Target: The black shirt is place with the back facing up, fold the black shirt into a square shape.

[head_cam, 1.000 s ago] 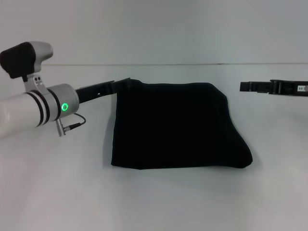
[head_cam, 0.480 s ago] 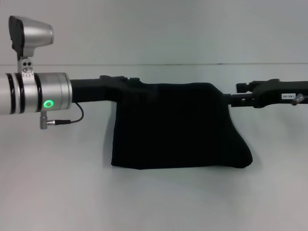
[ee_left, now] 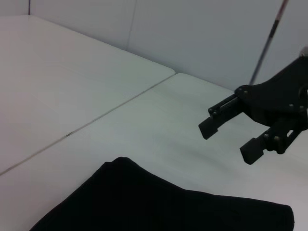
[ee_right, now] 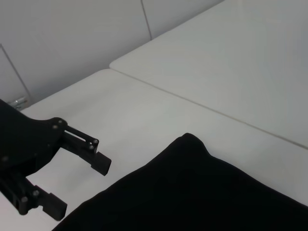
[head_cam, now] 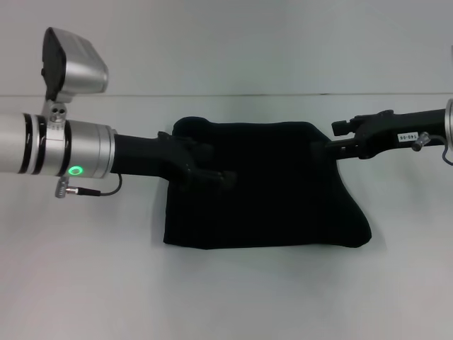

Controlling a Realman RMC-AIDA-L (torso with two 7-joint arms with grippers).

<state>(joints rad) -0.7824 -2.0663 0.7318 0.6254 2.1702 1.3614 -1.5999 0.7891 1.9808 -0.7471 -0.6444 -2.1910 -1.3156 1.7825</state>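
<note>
A: Starting on the left, where does each arm stand?

B: The left gripper (head_cam: pixel 212 176) reaches over the far-left part of the black shirt (head_cam: pixel 269 191), its fingers spread and holding nothing. The shirt lies in the middle of the near white table (head_cam: pixel 85 276), already folded to a rough rectangle, no lettering showing. The right gripper (head_cam: pixel 327 145) sits at the shirt's far right corner; seen from the left wrist, its fingers (ee_left: pixel 211 125) stand apart and empty.

A: How should this step be done well?

B: I'd judge both are positioning to take the far edge. Each should pinch all layers at a corner, lift evenly, and bring the edge toward the near hem so the sides line up squarely.

A: And the count?

B: One shirt, two grippers, two tables.
</note>
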